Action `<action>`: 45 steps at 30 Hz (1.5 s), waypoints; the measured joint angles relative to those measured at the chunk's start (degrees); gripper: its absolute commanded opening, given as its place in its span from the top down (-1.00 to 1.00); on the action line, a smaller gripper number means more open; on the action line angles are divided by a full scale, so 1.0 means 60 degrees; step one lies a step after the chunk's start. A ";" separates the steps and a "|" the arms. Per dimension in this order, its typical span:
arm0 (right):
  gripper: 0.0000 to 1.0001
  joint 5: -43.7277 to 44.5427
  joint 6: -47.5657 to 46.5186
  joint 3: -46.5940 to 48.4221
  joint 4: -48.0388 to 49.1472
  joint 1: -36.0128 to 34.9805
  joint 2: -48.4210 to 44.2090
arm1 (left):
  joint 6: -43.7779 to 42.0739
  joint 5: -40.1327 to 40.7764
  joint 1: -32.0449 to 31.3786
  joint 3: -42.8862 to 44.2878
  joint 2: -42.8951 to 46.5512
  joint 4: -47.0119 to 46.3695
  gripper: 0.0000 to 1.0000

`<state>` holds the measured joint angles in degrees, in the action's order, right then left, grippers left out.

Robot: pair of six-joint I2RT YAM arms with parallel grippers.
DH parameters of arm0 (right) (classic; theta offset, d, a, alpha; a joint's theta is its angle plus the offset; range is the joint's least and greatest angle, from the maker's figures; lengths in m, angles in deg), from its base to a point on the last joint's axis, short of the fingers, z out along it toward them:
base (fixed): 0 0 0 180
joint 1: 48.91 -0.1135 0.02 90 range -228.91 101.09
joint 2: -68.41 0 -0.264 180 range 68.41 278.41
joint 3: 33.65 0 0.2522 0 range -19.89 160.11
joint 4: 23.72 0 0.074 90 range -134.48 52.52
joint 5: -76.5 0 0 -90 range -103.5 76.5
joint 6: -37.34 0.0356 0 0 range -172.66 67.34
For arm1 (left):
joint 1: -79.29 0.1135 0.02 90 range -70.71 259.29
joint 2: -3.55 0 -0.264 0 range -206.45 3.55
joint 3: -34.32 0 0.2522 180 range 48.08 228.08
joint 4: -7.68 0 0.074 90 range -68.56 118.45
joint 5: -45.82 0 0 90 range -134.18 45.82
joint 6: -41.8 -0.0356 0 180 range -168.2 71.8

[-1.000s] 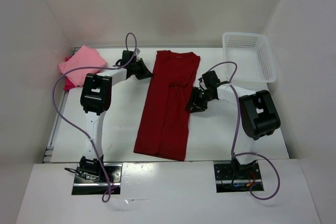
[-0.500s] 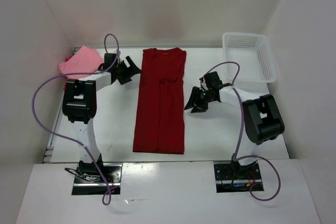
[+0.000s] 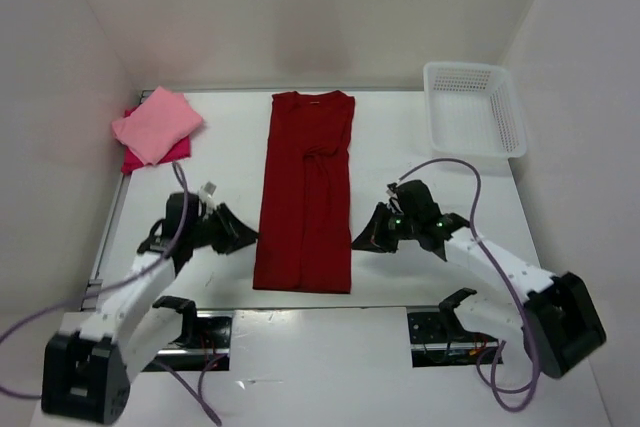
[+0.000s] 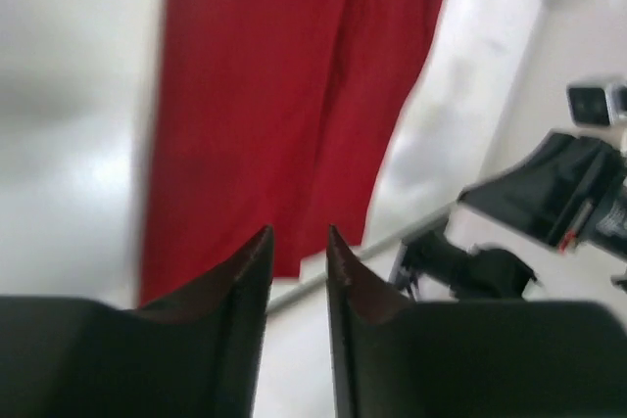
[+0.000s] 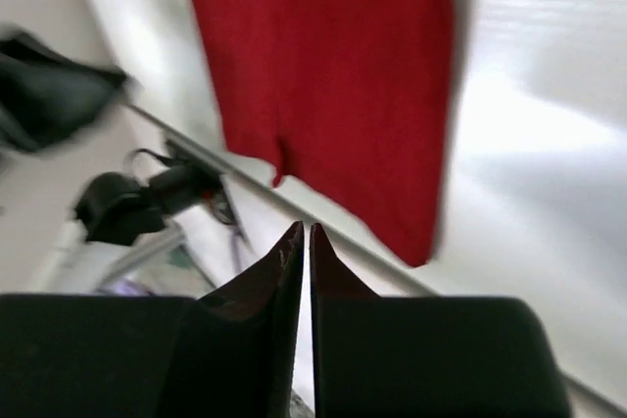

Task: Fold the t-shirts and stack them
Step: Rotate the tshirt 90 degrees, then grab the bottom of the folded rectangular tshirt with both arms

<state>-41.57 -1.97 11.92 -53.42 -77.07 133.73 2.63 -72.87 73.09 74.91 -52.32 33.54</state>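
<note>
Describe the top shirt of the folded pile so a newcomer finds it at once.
On the white table, look to the far left corner. The folded piece lying on top there is the light salmon pink t-shirt. It is paler than the magenta-red t-shirt peeking out beneath it and far smaller than the long dark crimson t-shirt mid-table.

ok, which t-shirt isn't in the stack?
The dark crimson t-shirt, a long strip in the middle; the salmon pink t-shirt lies folded on the magenta t-shirt at far left.
</note>
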 measured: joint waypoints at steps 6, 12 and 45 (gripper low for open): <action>0.97 0.0313 0.1341 -0.0346 0.0160 -0.0153 -0.1825 | 0.3122 -0.0816 -0.0433 -0.3177 0.6404 0.1166 -1.00; 0.54 0.0601 0.1698 -0.0342 0.0018 -0.0372 -0.0572 | 0.4313 -0.1330 -0.0157 -0.3650 0.8113 0.1078 -1.00; -0.04 0.1049 0.1071 -0.0907 -0.0211 -0.1687 0.1282 | 0.2659 0.3792 -0.3362 -0.0262 0.0284 0.4113 -0.06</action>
<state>-35.28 4.46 6.48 -54.69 -87.19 141.42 18.59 -50.11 52.92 73.33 -50.62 58.22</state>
